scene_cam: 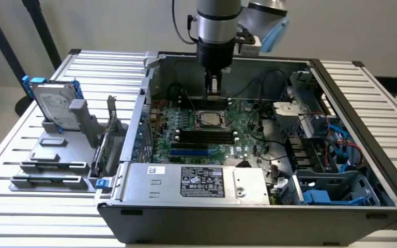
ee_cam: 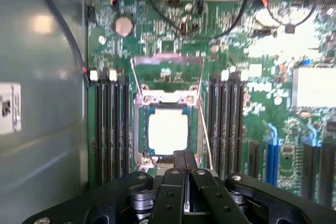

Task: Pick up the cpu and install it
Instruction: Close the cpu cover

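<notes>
Gripper: matte black fingers pressed together, gripping nothing, poised just over the socket's edge. The cpu, a flat square with a pale metal top, lies within the socket, a thin wire lever beside it. Judgement: placed, apparently unlatched; further contact calls for a light, square touch. Beyond, glossy green motherboard.
</notes>
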### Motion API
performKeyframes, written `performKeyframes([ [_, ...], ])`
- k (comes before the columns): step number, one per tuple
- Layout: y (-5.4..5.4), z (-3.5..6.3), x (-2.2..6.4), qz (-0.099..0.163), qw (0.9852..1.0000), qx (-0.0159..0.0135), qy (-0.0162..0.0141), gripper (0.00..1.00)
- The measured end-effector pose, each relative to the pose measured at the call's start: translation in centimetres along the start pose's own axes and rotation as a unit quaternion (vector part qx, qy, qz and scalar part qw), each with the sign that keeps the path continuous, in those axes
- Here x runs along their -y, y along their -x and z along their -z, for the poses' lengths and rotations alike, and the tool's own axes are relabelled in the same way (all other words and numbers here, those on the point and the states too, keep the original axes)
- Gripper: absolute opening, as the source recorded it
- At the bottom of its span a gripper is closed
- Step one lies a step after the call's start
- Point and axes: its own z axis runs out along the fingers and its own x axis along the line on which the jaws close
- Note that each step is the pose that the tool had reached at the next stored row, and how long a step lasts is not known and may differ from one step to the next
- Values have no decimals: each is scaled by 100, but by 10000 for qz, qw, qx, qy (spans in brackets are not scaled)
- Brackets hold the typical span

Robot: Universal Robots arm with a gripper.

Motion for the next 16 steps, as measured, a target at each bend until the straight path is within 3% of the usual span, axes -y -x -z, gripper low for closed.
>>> performKeyframes([
  [7,30,114,-323,-1,10000,-49,0,11],
  [16,28,99,-732,8,9998,-178,-1,11],
])
